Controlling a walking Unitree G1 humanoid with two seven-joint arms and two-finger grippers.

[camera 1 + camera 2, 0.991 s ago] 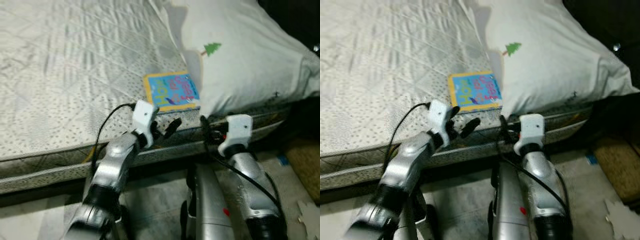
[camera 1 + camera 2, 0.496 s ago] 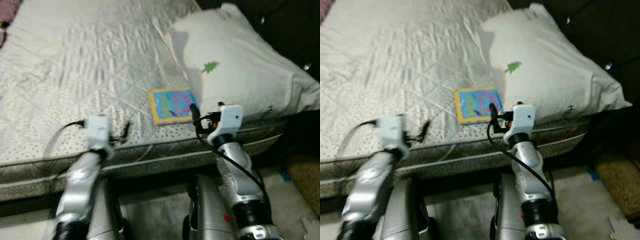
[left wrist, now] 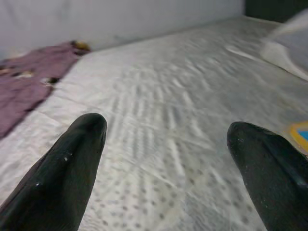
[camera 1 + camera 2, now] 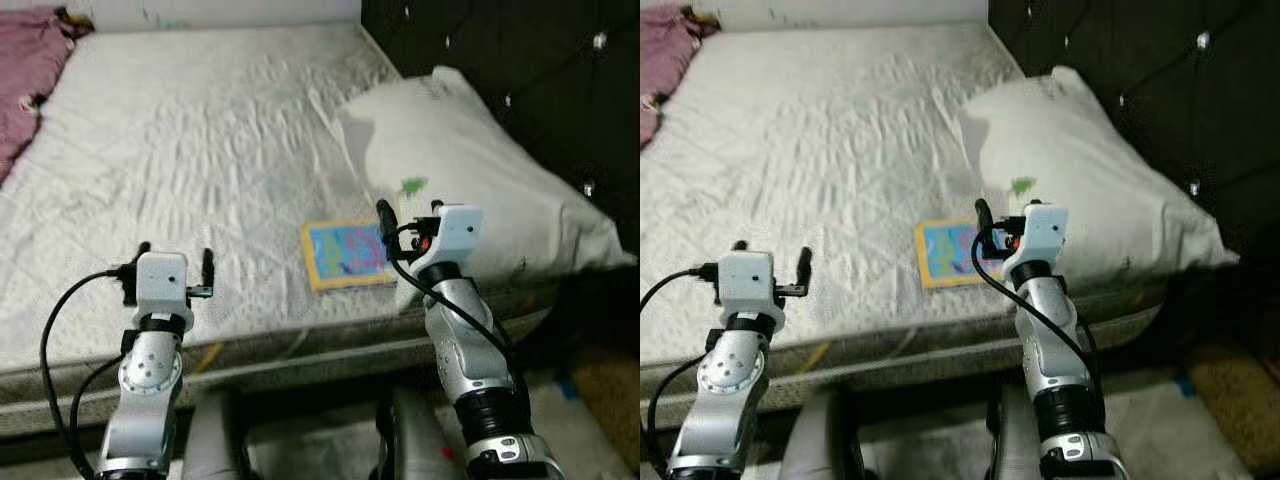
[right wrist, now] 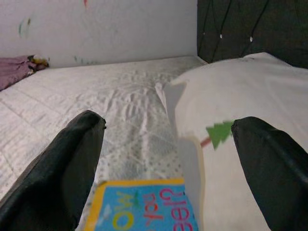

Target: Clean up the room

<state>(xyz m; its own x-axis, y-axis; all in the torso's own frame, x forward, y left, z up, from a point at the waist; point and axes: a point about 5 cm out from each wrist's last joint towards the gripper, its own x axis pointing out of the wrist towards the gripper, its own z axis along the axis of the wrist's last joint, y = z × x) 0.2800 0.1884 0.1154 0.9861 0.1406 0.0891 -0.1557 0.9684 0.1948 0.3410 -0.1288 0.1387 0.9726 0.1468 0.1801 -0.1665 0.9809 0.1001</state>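
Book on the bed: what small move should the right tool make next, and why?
Probably ease the right tool forward and down onto the book. Its fingers are spread wide with nothing between them, and the book lies flat on the bed beside the pillow, not yet gripped.

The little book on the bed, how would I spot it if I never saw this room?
Find the big white mattress, then the white pillow by the dark headboard. The book lies flat near the bed's front edge, tucked against the pillow, just ahead of the right gripper. It is bright blue with a yellow border and colourful letters, among pale bedding.
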